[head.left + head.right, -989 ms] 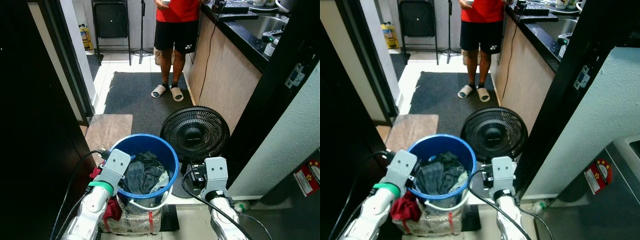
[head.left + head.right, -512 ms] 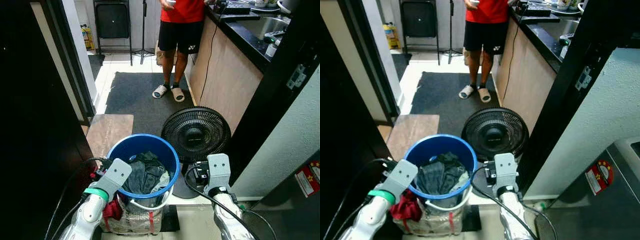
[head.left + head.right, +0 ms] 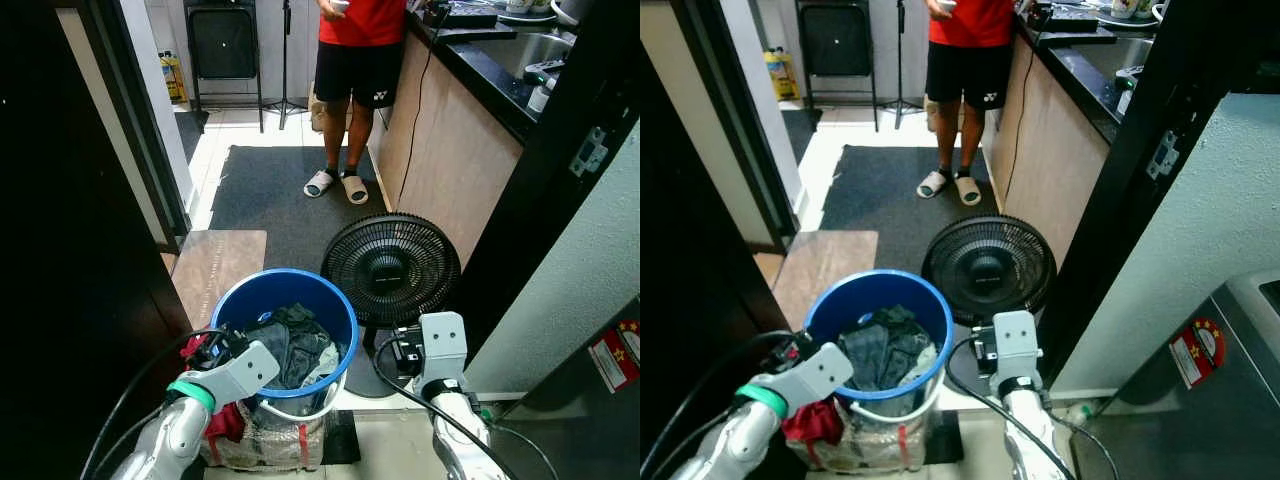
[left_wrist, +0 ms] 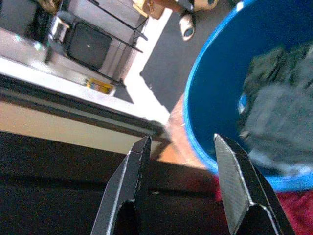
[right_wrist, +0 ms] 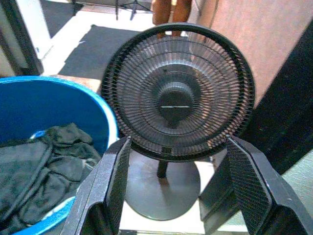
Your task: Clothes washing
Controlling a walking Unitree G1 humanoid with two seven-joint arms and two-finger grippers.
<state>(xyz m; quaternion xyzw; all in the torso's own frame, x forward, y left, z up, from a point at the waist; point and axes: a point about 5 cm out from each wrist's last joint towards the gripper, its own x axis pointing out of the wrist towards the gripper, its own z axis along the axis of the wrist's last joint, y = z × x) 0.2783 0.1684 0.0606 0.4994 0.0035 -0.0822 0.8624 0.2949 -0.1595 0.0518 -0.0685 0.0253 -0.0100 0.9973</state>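
**Kitchen doorway, beyond the laundry**

A black floor fan stands on the tile facing the camera. Behind it a dark mat lies along a wood-panelled counter, where a person in sandals stands. A black folding chair leans against the far wall.

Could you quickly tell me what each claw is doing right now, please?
Left claw: open, empty, by the round blue plastic bucket.
Right claw: open, empty.
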